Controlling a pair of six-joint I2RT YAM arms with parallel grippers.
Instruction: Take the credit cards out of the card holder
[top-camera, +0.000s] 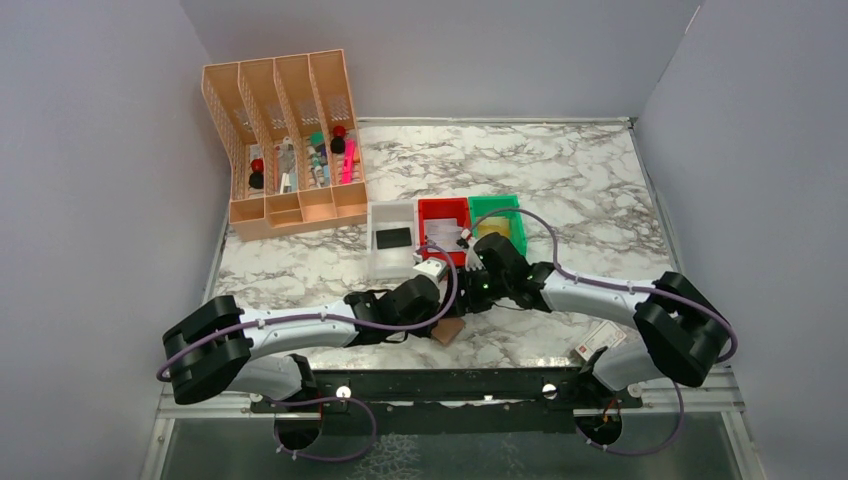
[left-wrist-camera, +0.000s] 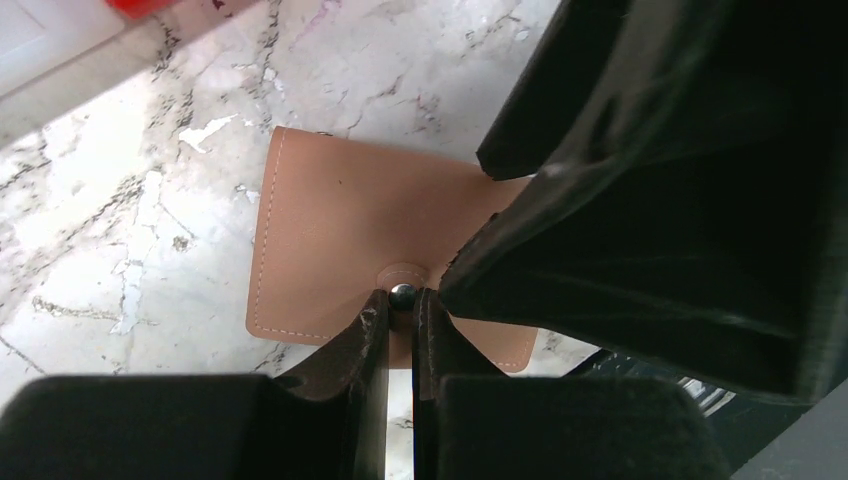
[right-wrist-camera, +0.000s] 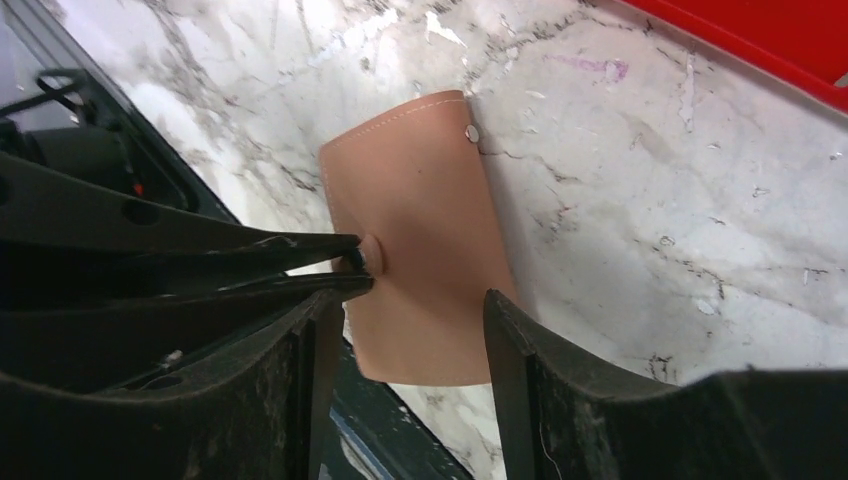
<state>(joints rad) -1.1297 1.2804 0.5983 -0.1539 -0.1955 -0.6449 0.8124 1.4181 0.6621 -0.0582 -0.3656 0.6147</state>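
Observation:
The card holder (top-camera: 448, 330) lies near the table's front edge with only its tan stitched outer face (left-wrist-camera: 330, 230) showing. My left gripper (left-wrist-camera: 402, 300) is shut on the metal snap stud at its near edge. This pinch also shows in the right wrist view, on the card holder (right-wrist-camera: 430, 230). My right gripper (right-wrist-camera: 405, 300) hangs open just above it, one finger on each side, holding nothing. The right gripper's dark body (left-wrist-camera: 680, 180) hides the holder's right part. A dark flat credit card (top-camera: 393, 238) lies in the white bin (top-camera: 380, 262). No card shows in the holder.
The red bin (top-camera: 443, 212) and the green bin (top-camera: 497, 205) stand beside the white one, behind the grippers; something yellowish lies in the green one. A peach file organizer (top-camera: 285, 150) with assorted small items is at the back left. The black front rail (right-wrist-camera: 385, 430) runs beside the holder. A white label (top-camera: 601, 340) lies front right.

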